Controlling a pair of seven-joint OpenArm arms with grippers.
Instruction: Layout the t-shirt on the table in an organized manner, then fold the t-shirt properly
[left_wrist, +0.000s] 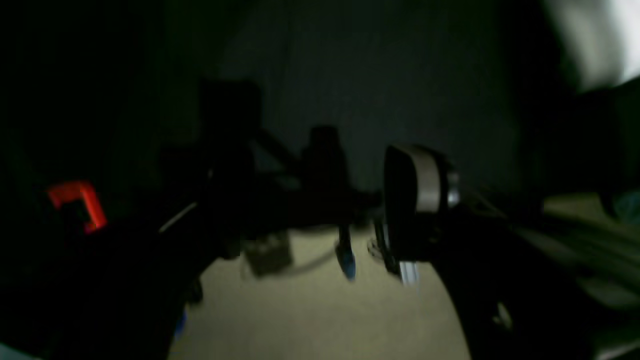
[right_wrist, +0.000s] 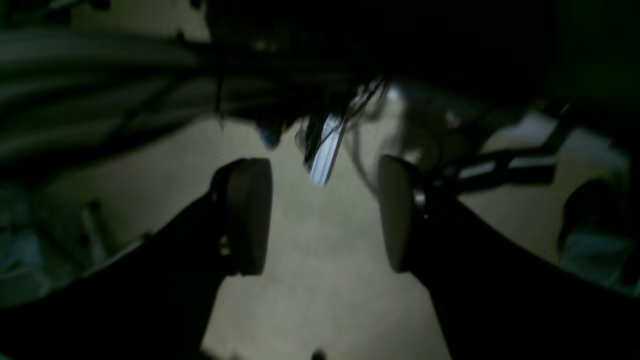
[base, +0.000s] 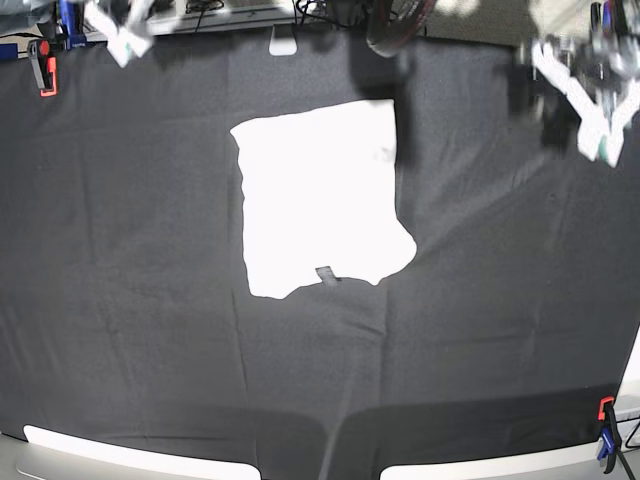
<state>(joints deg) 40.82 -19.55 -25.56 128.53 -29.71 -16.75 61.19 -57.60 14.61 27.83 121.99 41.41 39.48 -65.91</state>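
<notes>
Shirt folded plain side up; both pincers raised and empty.

The t-shirt (base: 320, 200) lies mid-table (base: 120, 300), well below and between the left gripper (base: 600, 140) and right gripper (base: 125, 40), both gaping, holding nothing. Folding looks done, the shirt in a compact block; next likely withdrawing the arms.

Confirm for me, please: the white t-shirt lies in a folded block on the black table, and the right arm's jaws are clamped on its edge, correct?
Not quite. The t-shirt does lie in a folded block on the table, but the right gripper is not on it. The right wrist view shows its jaws standing apart with nothing between them, and the base view shows both arms raised off the shirt.
</notes>
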